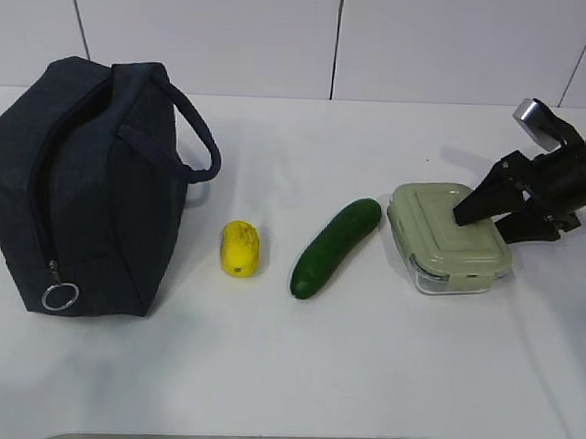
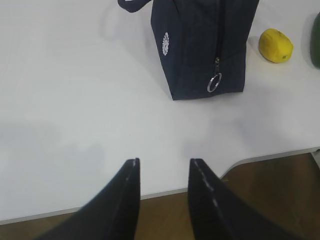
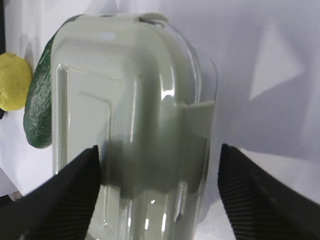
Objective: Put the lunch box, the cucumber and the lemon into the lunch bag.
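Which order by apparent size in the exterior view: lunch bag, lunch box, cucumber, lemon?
1. lunch bag, by far the largest.
2. lunch box, partly covered by the right hand.
3. cucumber, about as long as the box but much slimmer.
4. lemon, the smallest.

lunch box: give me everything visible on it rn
The lunch box is a rounded-corner rectangular container with a clear, glass-looking base and a pale sage-green lid with side snap flaps, lid on. It sits flat on the white table, rightmost in the row, close beside the cucumber. The right gripper is open and straddles it; contact can't be confirmed.
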